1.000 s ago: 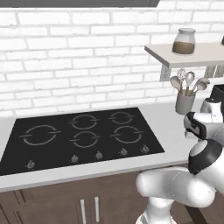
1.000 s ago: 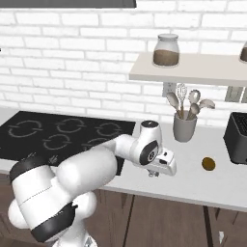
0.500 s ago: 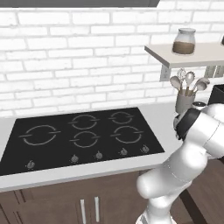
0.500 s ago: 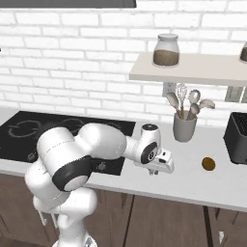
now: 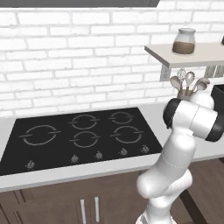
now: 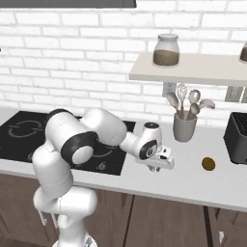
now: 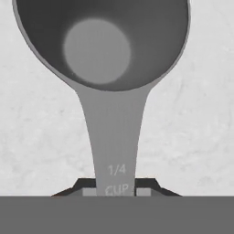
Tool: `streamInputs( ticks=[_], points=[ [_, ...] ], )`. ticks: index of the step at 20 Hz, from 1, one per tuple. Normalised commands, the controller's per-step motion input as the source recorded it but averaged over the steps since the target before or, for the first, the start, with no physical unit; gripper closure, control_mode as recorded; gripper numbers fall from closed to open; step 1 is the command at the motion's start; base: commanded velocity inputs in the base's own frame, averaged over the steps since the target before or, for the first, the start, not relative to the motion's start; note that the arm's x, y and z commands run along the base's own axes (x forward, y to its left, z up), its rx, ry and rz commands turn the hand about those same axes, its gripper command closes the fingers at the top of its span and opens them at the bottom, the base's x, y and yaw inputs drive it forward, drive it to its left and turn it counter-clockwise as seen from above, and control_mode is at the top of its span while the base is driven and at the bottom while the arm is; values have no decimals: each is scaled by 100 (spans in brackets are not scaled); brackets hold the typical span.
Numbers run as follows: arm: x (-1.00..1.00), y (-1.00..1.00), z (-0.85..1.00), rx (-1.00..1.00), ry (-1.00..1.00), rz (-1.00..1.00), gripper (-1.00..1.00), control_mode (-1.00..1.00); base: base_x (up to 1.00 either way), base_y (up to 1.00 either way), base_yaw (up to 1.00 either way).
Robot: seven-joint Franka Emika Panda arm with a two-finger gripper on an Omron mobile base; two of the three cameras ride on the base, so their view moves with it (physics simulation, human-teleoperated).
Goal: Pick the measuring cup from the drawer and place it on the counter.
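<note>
currently the end effector (image 6: pixel 161 164) hangs low over the pale tabletop (image 6: pixel 193 181), right of the cooktop (image 5: pixel 78 135). its two fingers are closed on the handle end of the measuring cup (image 7: pixel 103 50); the bowl reaches out ahead of the fingertips, open side facing the hand camera, above the tabletop.
</note>
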Motion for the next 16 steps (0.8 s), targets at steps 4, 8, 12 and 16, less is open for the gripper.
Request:
streamInputs(
  ticks=[4,8,12,16],
  points=[
    [0,0,2,0,0,0,-100,-100,0,0,0],
    [-14,4,75,0,-8,-5,-100,-100,0,0,0],
    [-64,64,94,-1,-17,-4,-100,-100,0,0,0],
    [-66,100,79,-6,-15,0,-100,-100,0,0,0]
  ],
)
